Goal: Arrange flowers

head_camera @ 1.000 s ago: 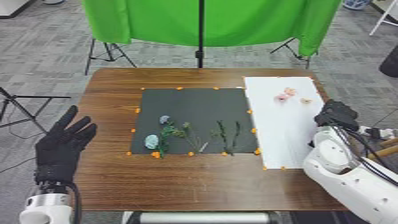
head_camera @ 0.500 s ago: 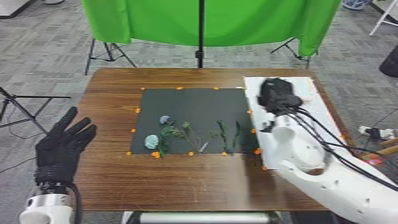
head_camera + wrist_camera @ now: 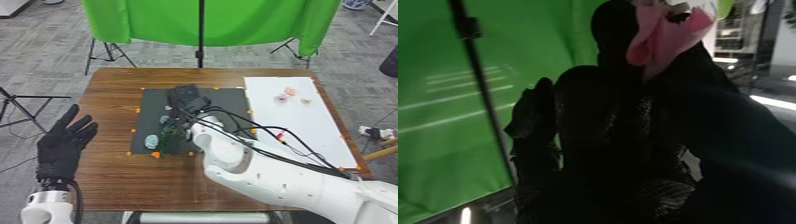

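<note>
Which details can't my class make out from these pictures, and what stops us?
Right wrist view: the tips of the pink petals, cut off by the top edge; their base, hidden by the right hand.
Head view: part of the dark mat, hidden by that hand and its arm.
Head view: petal details of the flowers on the white sheet, too small.

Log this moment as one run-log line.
Arrange flowers | right robot hand: pinches pink flower above dark sheet | left robot hand: open, at left edge of table | small blooms on white sheet
</note>
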Available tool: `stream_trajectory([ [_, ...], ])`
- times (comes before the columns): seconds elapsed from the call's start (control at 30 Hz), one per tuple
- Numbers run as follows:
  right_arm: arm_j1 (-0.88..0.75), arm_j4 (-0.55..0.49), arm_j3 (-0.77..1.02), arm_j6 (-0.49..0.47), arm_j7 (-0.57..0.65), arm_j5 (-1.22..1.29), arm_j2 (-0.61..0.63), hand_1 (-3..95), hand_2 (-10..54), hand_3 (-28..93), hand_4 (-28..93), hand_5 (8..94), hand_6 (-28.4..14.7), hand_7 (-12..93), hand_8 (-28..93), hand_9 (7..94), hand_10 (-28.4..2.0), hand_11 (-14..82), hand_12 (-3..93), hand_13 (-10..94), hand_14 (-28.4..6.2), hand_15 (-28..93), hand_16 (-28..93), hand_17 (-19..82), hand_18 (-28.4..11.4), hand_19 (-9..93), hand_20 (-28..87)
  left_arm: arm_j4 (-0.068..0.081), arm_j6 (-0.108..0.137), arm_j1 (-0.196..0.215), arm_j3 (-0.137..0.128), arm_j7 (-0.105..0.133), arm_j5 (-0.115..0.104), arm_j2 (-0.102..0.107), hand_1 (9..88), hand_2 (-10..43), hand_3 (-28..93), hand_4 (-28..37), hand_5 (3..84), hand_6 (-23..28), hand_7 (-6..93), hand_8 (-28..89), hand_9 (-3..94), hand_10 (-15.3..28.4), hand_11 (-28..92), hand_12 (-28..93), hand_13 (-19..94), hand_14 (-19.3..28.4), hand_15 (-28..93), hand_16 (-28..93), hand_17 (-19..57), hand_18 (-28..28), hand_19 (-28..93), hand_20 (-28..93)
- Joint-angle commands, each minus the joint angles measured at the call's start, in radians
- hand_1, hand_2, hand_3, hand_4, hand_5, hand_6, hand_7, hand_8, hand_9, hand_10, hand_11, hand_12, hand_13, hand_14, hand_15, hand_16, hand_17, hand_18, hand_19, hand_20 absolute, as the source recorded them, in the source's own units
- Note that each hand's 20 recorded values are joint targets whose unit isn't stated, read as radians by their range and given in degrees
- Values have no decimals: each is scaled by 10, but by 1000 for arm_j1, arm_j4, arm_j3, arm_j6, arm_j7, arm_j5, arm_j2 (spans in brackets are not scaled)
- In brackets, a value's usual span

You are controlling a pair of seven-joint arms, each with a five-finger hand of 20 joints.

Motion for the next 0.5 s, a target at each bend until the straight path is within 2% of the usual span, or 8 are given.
stream_trajectory([
  [0.03, 22, 13, -22, -38, 27, -22, -30, 581, -95, 713, -283, 800, 21, 320, -17, 881, -60, 191, 398, 716, -29, 701, 296, 301, -182, 873, 424, 12, -17, -11, 6, -17, 10, 3, 208, 69, 796, -283, 356, 73, 69, -78, 318, 197, 222, 106, 198, 272, 544, -106, -82, 284, 578, 3],
  [0.2, 5, 8, -28, -65, 30, -35, -20, 573, -95, 716, -283, 794, 24, 304, -27, 861, -66, 194, 389, 683, -32, 702, 299, 277, -186, 863, 426, 11, -21, -9, 4, -22, 12, 2, 207, 69, 797, -283, 356, 73, 70, -78, 317, 195, 222, 106, 198, 272, 544, -106, -82, 284, 578, 3],
  [0.27, -3, 8, -22, -89, 31, -36, -20, 569, -95, 716, -283, 790, 26, 296, -29, 849, -67, 193, 385, 670, -34, 703, 301, 265, -187, 859, 429, 12, -24, -15, 4, -32, 16, -1, 207, 69, 797, -283, 356, 73, 70, -78, 318, 195, 222, 106, 198, 273, 544, -106, -82, 284, 578, 3],
  [0.5, -25, -8, -6, -155, 21, -46, -16, 535, -95, 713, -283, 745, 28, 262, -42, 803, -79, 184, 361, 621, -56, 720, 281, 229, -195, 845, 452, 14, -30, -19, 3, -39, 20, -3, 207, 68, 798, -283, 356, 73, 70, -79, 317, 195, 221, 105, 198, 272, 544, -106, -82, 284, 579, 3],
])
